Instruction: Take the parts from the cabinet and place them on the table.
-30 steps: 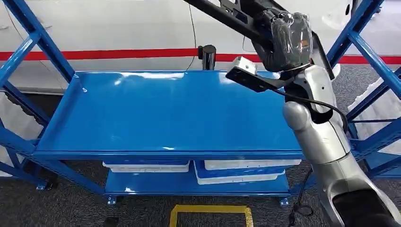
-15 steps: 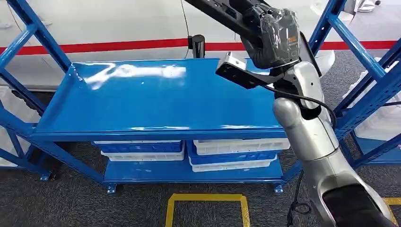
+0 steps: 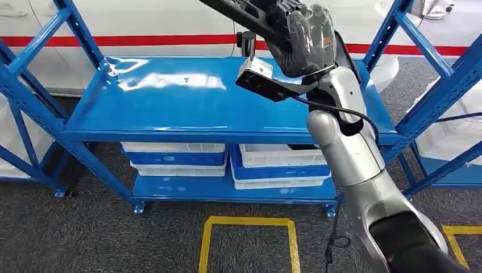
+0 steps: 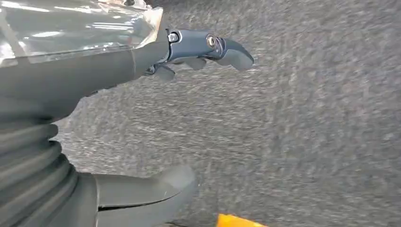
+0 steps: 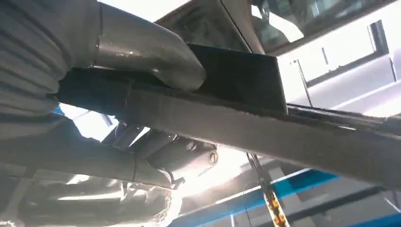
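Straight ahead stands the blue rack (image 3: 187, 108), its top shelf bare and glossy, with stacked white-and-blue trays (image 3: 176, 159) on the shelf below. Your left hand (image 4: 142, 113) hangs low over the grey carpet (image 4: 307, 118), thumb and fingers apart, holding nothing. Moving right, the long black part (image 3: 250, 14) crosses the top of your head view, raised above the rack's back edge. Its long axis runs from upper left down toward the right hand (image 3: 307, 40), which grips it: in the right wrist view the thumb (image 5: 146, 52) presses on the bar (image 5: 265, 127) and the fingers wrap beneath it. So the part is already off the rack and only the right arm carries it. No counter is visible here, so you likely need to turn before you can set it down; mind that long free end near the rack's uprights (image 3: 392, 28).
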Motion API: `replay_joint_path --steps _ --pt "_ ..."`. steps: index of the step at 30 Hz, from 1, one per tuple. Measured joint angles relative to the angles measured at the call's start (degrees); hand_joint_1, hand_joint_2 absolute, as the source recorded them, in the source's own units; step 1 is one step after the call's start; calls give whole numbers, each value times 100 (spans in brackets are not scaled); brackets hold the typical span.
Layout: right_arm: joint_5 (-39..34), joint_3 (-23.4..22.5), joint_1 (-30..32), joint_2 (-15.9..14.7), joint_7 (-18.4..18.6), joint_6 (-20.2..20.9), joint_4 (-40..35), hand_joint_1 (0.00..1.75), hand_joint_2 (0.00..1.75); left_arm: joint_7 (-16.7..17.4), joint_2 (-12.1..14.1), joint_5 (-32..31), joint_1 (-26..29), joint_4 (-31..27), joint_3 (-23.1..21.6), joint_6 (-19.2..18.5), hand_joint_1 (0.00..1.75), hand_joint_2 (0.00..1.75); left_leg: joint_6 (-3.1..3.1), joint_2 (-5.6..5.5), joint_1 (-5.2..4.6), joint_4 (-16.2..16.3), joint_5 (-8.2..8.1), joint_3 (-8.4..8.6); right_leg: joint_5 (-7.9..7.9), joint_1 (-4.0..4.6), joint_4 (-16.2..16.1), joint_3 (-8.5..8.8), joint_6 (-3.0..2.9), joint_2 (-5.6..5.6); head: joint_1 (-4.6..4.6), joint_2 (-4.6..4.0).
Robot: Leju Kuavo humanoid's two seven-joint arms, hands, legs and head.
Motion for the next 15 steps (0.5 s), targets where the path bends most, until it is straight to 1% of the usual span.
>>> replay_joint_path --steps 1,2,3,4,5,6,7,8,9,10,11,12,13,14,15 --pt "0 4 0 15 0 -2 24 175 175 0 0 2 5 0 6 2 0 175 -12 2 0 4 72 -92 174 0 -129 185 82 0 0 0" --pt "-2 9 -2 35 -2 -2 44 175 175 0 0 4 10 0 20 2 0 175 -31 2 1 13 140 -183 325 -1 -444 468 139 -1 0 0" --pt "-2 17 -13 63 -2 -2 63 175 175 -2 0 11 13 0 26 2 0 175 -54 1 3 33 205 -266 363 -4 -933 853 146 -4 0 0" --pt "-2 31 -43 85 -7 -4 81 175 175 -7 4 11 17 -2 28 4 0 175 -91 -1 -16 74 251 -337 128 -7 -1510 1240 82 -5 0 0" --pt "0 42 -64 133 -13 -4 94 175 175 -18 7 17 19 0 33 9 0 175 -118 2 -30 108 305 -382 -63 66 -1944 1503 14 22 -8 0" --pt "0 44 -78 150 -20 -7 109 175 175 -22 9 18 29 0 39 13 0 175 -152 -2 -36 79 366 -383 -42 63 -1918 1418 -15 21 -6 0" --pt "-2 46 -90 164 -20 -18 131 175 175 -24 11 20 38 0 46 13 0 175 -170 0 -27 68 416 -382 -7 64 -1901 1366 -48 25 -22 0" --pt "-9 50 -97 181 -26 -24 151 175 175 -26 20 20 47 0 61 18 0 175 -202 -7 -17 49 464 -383 24 67 -1900 1350 -92 23 -13 0" --pt "-48 50 -112 190 -39 -39 199 175 175 -33 46 20 57 0 85 26 0 175 -234 -14 12 65 441 -421 100 -44 -1919 1324 -162 2 -11 0" --pt "-111 50 -118 218 -59 -55 229 175 175 -39 37 20 69 2 100 26 0 175 -282 -22 25 213 140 -492 173 -31 -1917 1306 -211 -3 -22 0" --pt "-184 37 -110 229 -90 -92 251 175 175 -50 33 20 73 4 111 24 0 175 -322 -28 42 555 -267 -581 245 -30 -1915 1234 -257 -5 -22 0" --pt "-273 15 -81 232 -148 -166 282 175 175 -57 35 20 71 4 125 24 0 175 -361 -27 59 1019 -626 -702 316 -27 -1908 1152 -251 -5 -22 0" --pt "-341 -19 -31 229 -203 -229 314 175 175 -57 35 15 70 4 129 24 0 175 -386 -26 75 1440 -845 -800 374 -24 -1907 1081 -246 -5 -24 0" --pt "-432 -70 46 223 -292 -310 373 175 175 -57 35 11 72 4 131 24 0 175 -408 -26 93 1824 -940 -860 433 -23 -1904 1003 -235 -6 -22 0" --pt "-515 -118 144 216 -380 -378 426 175 175 -52 35 7 73 4 135 26 0 175 -415 -26 108 1985 -855 -823 490 -23 -1900 931 -222 -7 -24 0"
